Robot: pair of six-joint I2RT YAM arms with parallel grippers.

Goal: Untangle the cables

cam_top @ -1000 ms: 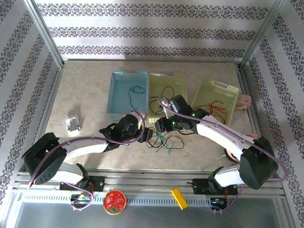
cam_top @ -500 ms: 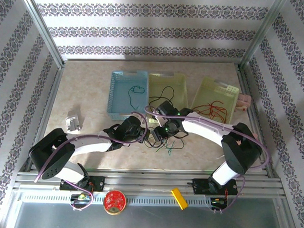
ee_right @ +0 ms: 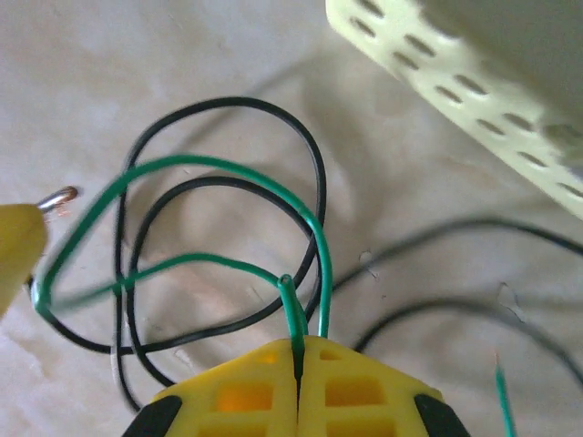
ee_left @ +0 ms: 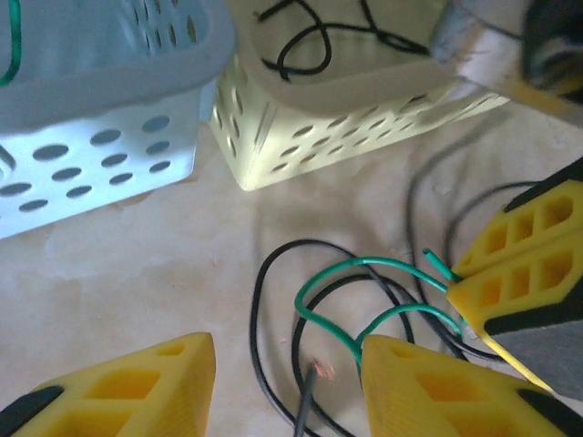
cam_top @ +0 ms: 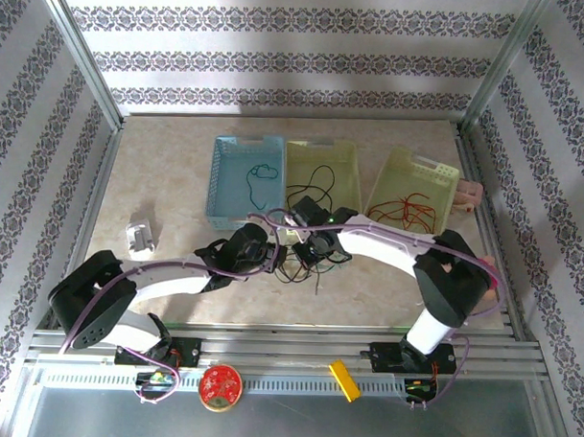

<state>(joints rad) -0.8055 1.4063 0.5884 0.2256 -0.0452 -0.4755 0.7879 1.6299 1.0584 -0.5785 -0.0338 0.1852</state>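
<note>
Closing since a second ago, the right gripper (ee_right: 299, 350) now pinches the green cable (ee_right: 196, 161). Beside it the left gripper (ee_left: 285, 353) stands apart over black cables (ee_left: 256, 300), all just before the yellow basket (ee_left: 364, 118).

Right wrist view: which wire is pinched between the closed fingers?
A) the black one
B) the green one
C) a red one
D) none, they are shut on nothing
B: the right fingers meet tip to tip, and the green wire runs straight into the seam between them, while the black wire loops free on the table.
</note>
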